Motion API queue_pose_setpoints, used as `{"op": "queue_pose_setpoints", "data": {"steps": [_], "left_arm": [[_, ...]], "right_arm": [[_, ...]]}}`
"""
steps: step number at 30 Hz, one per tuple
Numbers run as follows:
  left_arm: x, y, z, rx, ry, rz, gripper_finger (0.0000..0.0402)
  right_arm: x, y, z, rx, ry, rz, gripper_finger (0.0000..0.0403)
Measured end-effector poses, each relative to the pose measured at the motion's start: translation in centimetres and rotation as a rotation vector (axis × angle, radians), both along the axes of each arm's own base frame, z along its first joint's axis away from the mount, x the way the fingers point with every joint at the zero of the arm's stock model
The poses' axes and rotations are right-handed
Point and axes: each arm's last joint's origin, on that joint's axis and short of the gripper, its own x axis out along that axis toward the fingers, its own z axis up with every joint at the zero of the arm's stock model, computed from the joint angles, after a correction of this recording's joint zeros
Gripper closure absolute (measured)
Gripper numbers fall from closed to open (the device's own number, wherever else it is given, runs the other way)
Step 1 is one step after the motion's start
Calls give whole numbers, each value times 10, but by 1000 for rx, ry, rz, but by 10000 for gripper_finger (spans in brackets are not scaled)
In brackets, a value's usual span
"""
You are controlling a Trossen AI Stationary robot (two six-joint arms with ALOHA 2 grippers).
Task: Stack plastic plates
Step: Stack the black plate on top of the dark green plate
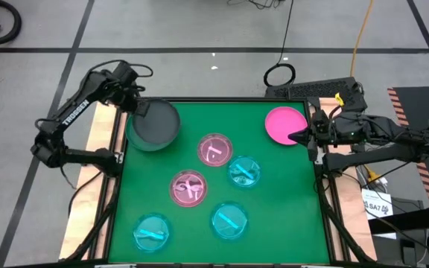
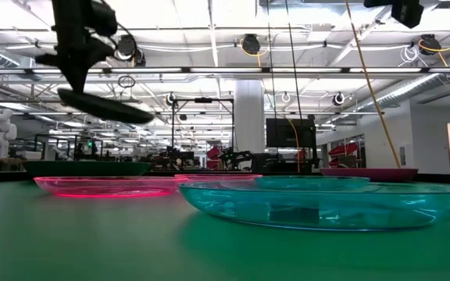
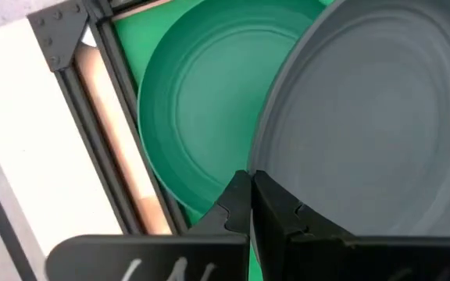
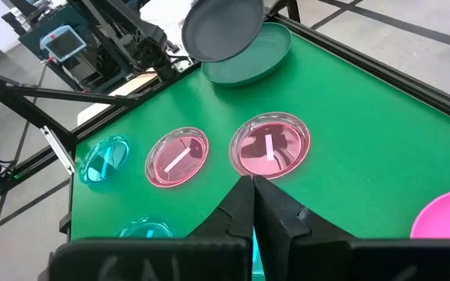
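My left gripper (image 1: 141, 110) is at the table's far left corner, shut on a dark grey plate (image 1: 155, 123) that it holds in the air over a dark green plate (image 3: 198, 101). The green plate lies flat on the mat. My right gripper (image 1: 302, 137) is shut and hovers by the near right rim of the magenta plate (image 1: 284, 123); that plate shows off to one side in the right wrist view (image 4: 448, 215). Two pink plates (image 1: 214, 149) (image 1: 188, 187) and three cyan plates (image 1: 244, 171) (image 1: 229, 220) (image 1: 152, 231) lie apart on the mat. My left gripper pinches the dark grey plate by its rim (image 3: 270, 165) between the two shut fingers (image 3: 237, 204). It comes from the far left side and slants down. The plate is lifted clear and tilted (image 2: 104, 105), partly over the dark green plate (image 2: 84, 166).
A black frame (image 1: 118, 160) borders the green mat on all sides. A black cable loop (image 1: 279, 74) lies on the floor beyond the far edge. Bare mat shows between the far plates and along the near right side.
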Motion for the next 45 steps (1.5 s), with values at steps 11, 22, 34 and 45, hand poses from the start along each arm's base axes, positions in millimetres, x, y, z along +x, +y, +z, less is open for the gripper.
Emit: {"op": "queue_pose_setpoints", "data": {"steps": [11,22,34,45], "left_arm": [[3,10,-29,40,55,-10,400],[15,21,-60,52,129,114,400],[18,18,-61,62,150,202,391],[20,10,-62,50,223,179,330]], "right_arm": [[11,0,-3,21,30,-12,403],[17,0,-5,50,48,-30,403],[17,0,-5,74,43,-43,403],[17,0,-5,40,50,-23,403]]}}
